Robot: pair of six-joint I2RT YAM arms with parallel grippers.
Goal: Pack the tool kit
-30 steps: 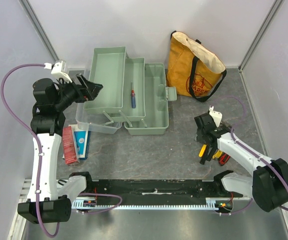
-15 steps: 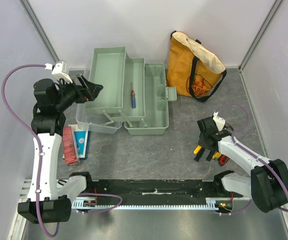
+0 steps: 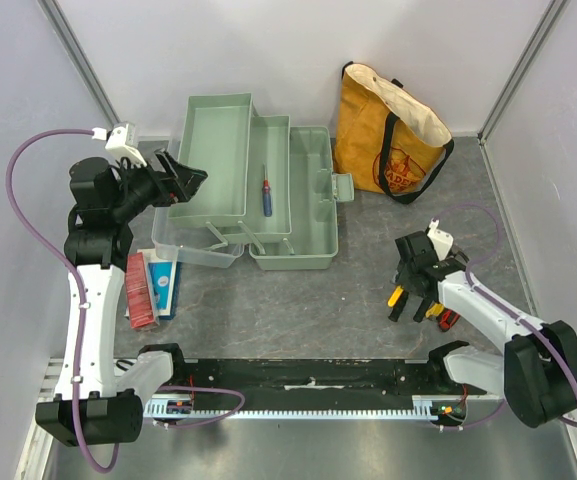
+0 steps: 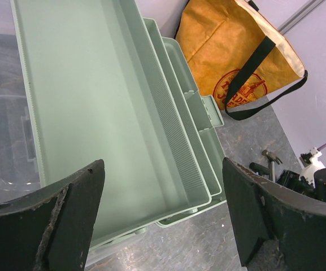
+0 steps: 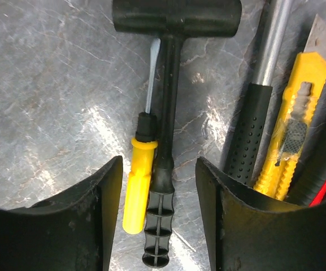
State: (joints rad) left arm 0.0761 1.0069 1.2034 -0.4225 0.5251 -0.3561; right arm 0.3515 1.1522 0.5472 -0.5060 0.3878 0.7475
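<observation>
**Fig.** Top view w/ both wrist views. The pale sage-green rectangular plastic toolbox (image 3: 313, 215) sits upper centre of frame. Its cantilever trays (image 4: 95, 113) are fanned out to the left so every level is reachable. One small red-and-blue screwdriver (image 3: 266, 192) lies in the middle tray.

The left end effector (image 3: 178, 175), jaws wide & empty, hangs at the top tray's left rim. I judge it's there to steady the box; I can't tell if it touches.

At lower right, the loose tools lie on the grey surface (image 3: 308, 300). The right end effector (image 5: 158, 169), jaws partly spread & holding nothing, straddles a black rubber mallet (image 5: 171, 84) & a yellow-handled flat screwdriver (image 5: 138, 192) lying side by side. Closing here would prob. catch both. A yellow utility knife (image 5: 295, 124) & a black-grip steel-shafted tool (image 5: 259, 113) lie just beside, right of frame.

The mustard tote bag (image 3: 388, 125), upper right, isn't part of the kit.
</observation>
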